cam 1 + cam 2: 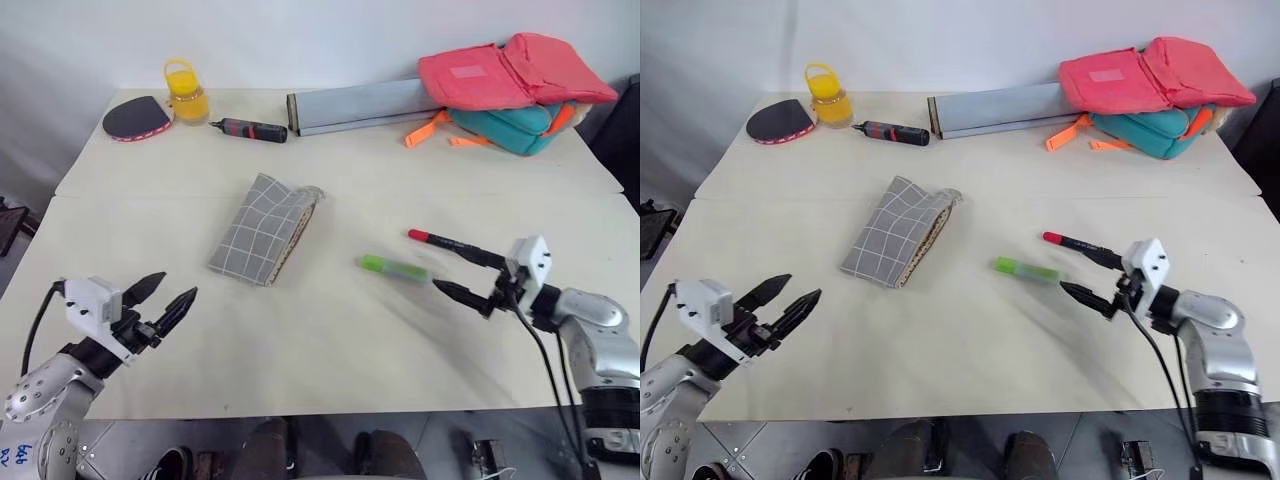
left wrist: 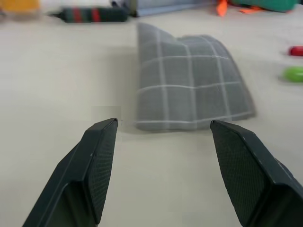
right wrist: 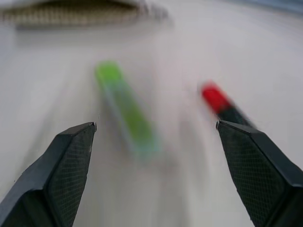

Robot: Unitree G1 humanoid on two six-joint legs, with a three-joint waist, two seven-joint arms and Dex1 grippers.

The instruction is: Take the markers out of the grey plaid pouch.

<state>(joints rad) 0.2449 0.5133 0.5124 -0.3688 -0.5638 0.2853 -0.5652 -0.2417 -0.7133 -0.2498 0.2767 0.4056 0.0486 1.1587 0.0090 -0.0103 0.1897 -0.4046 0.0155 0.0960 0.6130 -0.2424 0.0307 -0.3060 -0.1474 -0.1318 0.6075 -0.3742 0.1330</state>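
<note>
Both markers, green marker (image 1: 392, 267) and red-capped marker (image 1: 445, 242), lie on the table (image 1: 330, 340) beside the grey plaid pouch (image 1: 262, 228). Left gripper (image 1: 160, 300) and right gripper (image 1: 468, 274) fingers released, empty; we'd judge withdrawing clear without nudging them.

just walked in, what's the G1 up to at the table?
It is emptying the grey plaid pouch of its markers. Both are out on the table: the green marker and the red-capped marker lie apart from the pouch, in front of the right gripper. The pouch lies flat mid-table. Both the right gripper and the left gripper are open, holding nothing and touching neither pouch nor markers.
</note>
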